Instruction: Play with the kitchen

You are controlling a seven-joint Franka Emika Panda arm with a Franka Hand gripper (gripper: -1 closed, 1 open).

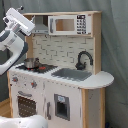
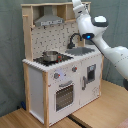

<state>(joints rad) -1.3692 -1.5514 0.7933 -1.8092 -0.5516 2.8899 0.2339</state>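
Kitchen (image 1: 75,95): white panels, light wood frame and top; backsplash (image 1: 57,50) white with a fine brick-tile pattern; faucet (image 1: 84,59) black; sink (image 1: 72,74) grey; stovetop (image 1: 37,67) black, with red showing on it in the first exterior view; pot (image 2: 50,55) steel; microwave (image 1: 67,24) white, dark keypad; range hood (image 2: 49,21) grey; robot arm (image 2: 102,37) white with black joints and a blue light; backdrop (image 1: 115,45) dark grey-green.

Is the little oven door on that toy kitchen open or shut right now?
Shut. In both exterior views the oven door sits flush with the kitchen's white front, with no gap around it.
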